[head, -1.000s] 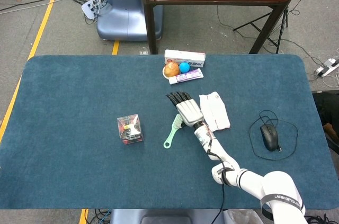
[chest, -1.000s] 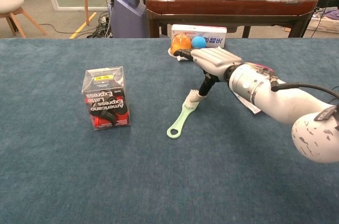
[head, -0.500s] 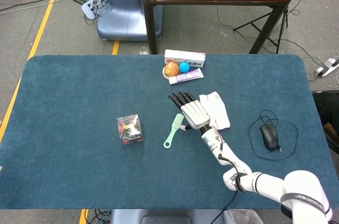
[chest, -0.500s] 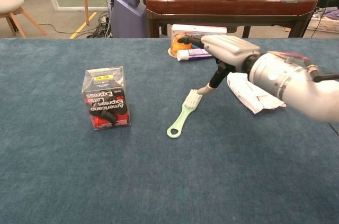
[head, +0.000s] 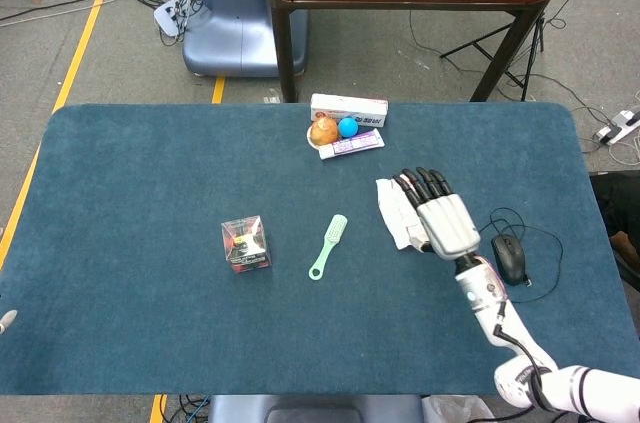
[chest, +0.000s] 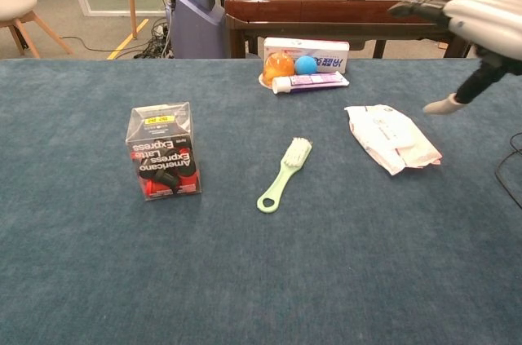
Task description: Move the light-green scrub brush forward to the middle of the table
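Observation:
The light-green scrub brush [head: 328, 246] lies flat on the blue table, bristle head pointing away from me and its ring end nearest me; the chest view shows the brush [chest: 284, 174] free of any hand. My right hand [head: 440, 215] hovers to the right of it, above the white packet, fingers stretched out and apart, holding nothing. In the chest view the right hand [chest: 469, 23] sits high at the right edge, well clear of the brush. My left hand shows only as a fingertip at the left edge of the head view.
A white wipes packet [head: 397, 210] lies right of the brush. A clear box of coffee pods [head: 245, 243] stands to the left. At the back are a toothpaste box [head: 348, 108], an orange ball [head: 323, 130], a blue ball [head: 347, 127] and a tube. A black mouse [head: 509, 258] sits far right.
My right hand let go of the brush's head, lifted, and swung right over the white packet. The brush stays where it was.

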Controlling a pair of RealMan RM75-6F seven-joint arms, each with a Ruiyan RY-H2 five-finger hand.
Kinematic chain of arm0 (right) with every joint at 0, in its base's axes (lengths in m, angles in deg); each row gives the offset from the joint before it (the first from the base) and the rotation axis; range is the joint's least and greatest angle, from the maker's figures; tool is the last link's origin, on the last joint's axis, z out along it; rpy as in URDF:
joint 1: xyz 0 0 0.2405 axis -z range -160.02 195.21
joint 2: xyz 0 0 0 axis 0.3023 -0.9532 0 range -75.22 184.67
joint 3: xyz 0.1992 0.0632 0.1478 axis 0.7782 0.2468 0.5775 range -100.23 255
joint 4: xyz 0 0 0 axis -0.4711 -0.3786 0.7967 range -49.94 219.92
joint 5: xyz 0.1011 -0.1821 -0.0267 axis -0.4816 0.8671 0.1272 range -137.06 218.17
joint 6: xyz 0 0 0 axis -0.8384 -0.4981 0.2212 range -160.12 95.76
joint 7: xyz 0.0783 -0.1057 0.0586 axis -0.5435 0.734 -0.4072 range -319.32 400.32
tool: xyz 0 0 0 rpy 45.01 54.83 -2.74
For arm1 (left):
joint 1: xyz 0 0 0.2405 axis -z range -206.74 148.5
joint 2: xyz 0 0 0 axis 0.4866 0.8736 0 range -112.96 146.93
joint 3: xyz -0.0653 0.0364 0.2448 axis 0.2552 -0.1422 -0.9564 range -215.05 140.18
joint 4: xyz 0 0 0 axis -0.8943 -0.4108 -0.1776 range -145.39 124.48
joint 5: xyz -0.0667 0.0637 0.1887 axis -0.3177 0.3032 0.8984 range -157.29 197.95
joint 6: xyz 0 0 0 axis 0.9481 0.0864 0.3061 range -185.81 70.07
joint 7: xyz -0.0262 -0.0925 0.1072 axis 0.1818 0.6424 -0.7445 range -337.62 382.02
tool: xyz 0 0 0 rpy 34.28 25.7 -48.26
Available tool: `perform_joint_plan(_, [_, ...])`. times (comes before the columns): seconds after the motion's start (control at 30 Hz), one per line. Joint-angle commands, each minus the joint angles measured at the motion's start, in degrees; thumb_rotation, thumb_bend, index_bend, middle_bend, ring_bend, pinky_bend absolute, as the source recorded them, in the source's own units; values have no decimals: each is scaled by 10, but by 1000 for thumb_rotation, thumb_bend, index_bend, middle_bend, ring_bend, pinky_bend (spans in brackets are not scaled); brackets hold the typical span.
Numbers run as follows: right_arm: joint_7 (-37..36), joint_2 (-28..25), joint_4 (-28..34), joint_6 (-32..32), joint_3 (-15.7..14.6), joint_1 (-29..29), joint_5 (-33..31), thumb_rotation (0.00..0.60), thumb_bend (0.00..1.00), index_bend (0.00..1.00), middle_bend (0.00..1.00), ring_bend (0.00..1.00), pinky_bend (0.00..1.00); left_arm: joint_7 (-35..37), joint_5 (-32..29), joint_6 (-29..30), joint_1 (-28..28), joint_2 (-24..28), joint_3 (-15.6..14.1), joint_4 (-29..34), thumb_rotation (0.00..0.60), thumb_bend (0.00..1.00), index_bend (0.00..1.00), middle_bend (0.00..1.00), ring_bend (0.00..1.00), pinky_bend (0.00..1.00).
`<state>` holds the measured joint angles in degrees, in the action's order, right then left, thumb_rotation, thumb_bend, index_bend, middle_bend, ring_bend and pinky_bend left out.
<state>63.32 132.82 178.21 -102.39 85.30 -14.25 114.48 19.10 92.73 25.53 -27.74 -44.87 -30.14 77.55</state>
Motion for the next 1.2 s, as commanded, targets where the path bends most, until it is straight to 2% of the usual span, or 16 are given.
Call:
perform_joint_plan(0.03, [30,-42,40,-41,-18,41,-11,600,0,0,58,12,105,1,12,9,1,2,-1,7,600,113,571,453,295,502])
perform_joint_plan(0.17, [46,-83,74,-81,-34,83,-21,600,0,0,58,9,98,0,30,18,4,5,-1,19,600,113,571,453,296,502])
perform_joint_plan(0.4, [25,-130,105,-140,-48,148,-28,600,0,0,58,6,92,21,53,6,16,10,-6,42,600,112,571,456,296,504])
perform_joint_plan(0.57, [-5,-143,109,-182,-53,188,-16,600,0,0,58,6,92,18,60,-3,26,14,-6,52,600,112,571,456,297,506])
perform_joint_plan(0.73, [-5,-130,89,-233,-58,229,-3,600,0,0,58,6,92,35,67,-12,31,18,-9,60,600,113,571,456,297,506])
perform_joint_plan(0.97, [-30,-140,87,-234,-51,247,1,600,0,0,58,6,92,47,93,1,31,21,-17,59,600,112,571,456,297,506])
perform_joint_plan(1.2, [-51,-154,83,-185,-45,240,-8,600,0,0,58,6,92,43,95,-2,35,18,-20,58,600,113,571,456,297,506])
